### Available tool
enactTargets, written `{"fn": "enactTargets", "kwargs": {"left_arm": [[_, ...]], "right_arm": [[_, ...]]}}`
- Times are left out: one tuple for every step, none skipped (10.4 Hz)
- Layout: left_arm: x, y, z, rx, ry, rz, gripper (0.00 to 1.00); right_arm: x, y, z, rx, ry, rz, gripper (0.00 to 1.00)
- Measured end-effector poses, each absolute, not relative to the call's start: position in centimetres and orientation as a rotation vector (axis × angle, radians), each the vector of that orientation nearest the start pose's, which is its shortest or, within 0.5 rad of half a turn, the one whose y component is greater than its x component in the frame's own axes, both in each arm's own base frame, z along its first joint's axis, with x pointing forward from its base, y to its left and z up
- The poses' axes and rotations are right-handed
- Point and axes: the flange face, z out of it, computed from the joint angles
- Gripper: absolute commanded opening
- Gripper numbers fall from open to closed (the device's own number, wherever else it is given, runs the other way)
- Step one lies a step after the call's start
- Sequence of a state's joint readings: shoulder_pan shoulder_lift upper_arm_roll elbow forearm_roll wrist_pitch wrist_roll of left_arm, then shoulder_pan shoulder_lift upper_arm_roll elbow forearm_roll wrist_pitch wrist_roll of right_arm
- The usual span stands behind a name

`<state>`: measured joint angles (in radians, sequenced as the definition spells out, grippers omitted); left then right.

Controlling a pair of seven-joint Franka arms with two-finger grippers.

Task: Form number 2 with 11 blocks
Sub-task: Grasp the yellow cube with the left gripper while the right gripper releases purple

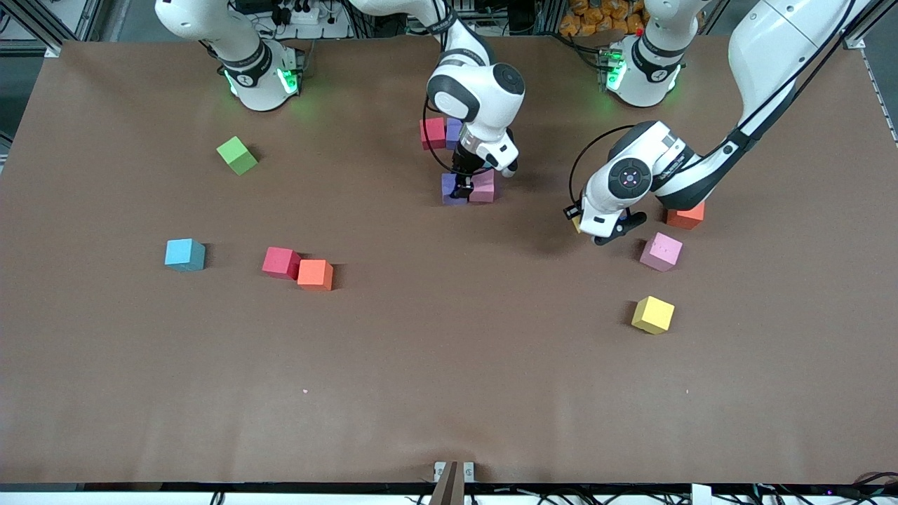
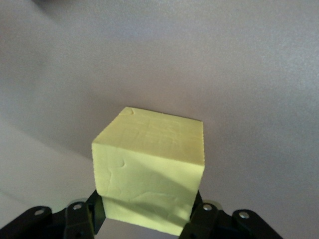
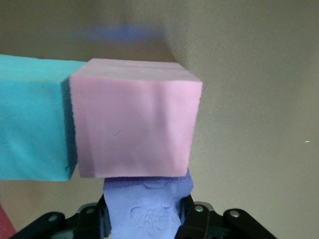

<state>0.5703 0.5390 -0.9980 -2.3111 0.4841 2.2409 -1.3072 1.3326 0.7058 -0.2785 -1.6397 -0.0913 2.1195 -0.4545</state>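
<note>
Blocks: right gripper (image 1: 463, 188) pinches purple block (image 3: 149, 206) beside pink block (image 1: 483, 186); seat flush. Left gripper (image 1: 612, 226) pinches yellow block (image 2: 149, 172); lift straight.

The flat brown matte table (image 1: 449, 365) carries small foam cubes. Taking the table's centre as the clock's hub in the front view: a lime-green foam cube (image 1: 237, 155) at ten o'clock; a light blue foam cube (image 1: 185, 254), a red foam cube (image 1: 281, 262) and an orange foam cube (image 1: 315, 274) touching it at nine; a red and purple pair (image 1: 440, 133) at twelve, a purple and pink pair (image 1: 468, 188) just below; another orange cube (image 1: 685, 216), a pink cube (image 1: 661, 251) and a yellow cube (image 1: 652, 314) around three.
</note>
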Motion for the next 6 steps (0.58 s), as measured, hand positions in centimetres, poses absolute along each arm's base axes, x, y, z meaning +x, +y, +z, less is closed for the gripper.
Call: {"fn": "enactTargets", "kwargs": {"left_arm": [[43.6,-21.5,19.5,-2.882,-0.777,0.407,0.00],[44.0,-21.5,19.7,-2.873,-0.818,0.393,0.00],[44.4,-21.5,20.1,-2.861,-0.866,0.377,0.00],[44.8,-21.5,20.4,-2.853,-0.906,0.361,0.00],[45.2,-21.6,20.8,-2.847,-0.939,0.346,0.00],[45.7,-21.6,21.1,-2.846,-0.965,0.333,0.00]], "right_arm": [[31.6,58.7,20.3,1.968,2.038,-0.163,0.10],[31.7,58.8,20.3,1.972,2.038,-0.160,0.23],[31.7,58.9,20.3,1.977,2.034,-0.158,0.99],[31.7,58.9,20.3,1.998,2.013,-0.154,1.00],[31.8,58.9,20.3,2.031,1.979,-0.148,1.00],[31.8,58.8,20.2,2.048,1.958,-0.146,1.00]]}}
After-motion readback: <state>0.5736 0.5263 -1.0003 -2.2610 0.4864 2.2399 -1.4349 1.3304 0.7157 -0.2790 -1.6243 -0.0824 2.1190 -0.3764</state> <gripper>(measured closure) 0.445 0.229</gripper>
